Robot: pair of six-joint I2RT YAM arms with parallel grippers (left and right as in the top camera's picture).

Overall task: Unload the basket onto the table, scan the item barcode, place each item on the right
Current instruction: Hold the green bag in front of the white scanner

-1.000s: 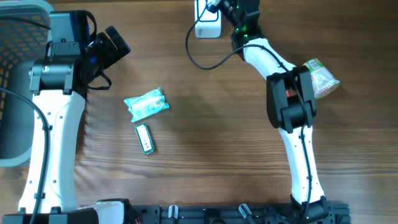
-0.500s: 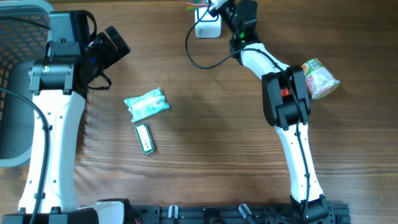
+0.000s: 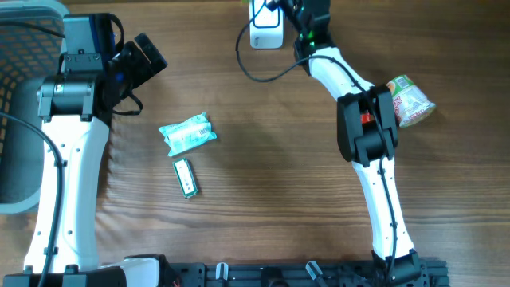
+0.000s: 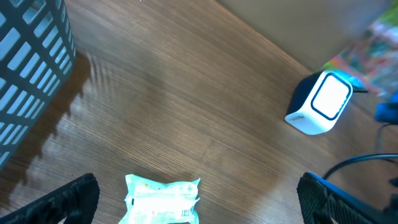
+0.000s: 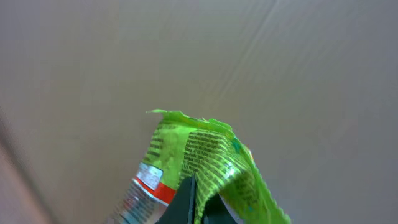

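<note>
Wood table [image 3: 271,183], top centre: right gripper [image 3: 280,8] was clamped on a green packet [image 5: 208,162] just beside the scanner [image 3: 267,33], scan apparently underway; left gripper [image 3: 146,57] gaped empty, upper left.

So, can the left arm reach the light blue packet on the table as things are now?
Probably yes. The left end effector is open, nothing lies between it and the packet, and the right arm is away at the scanner.
</note>
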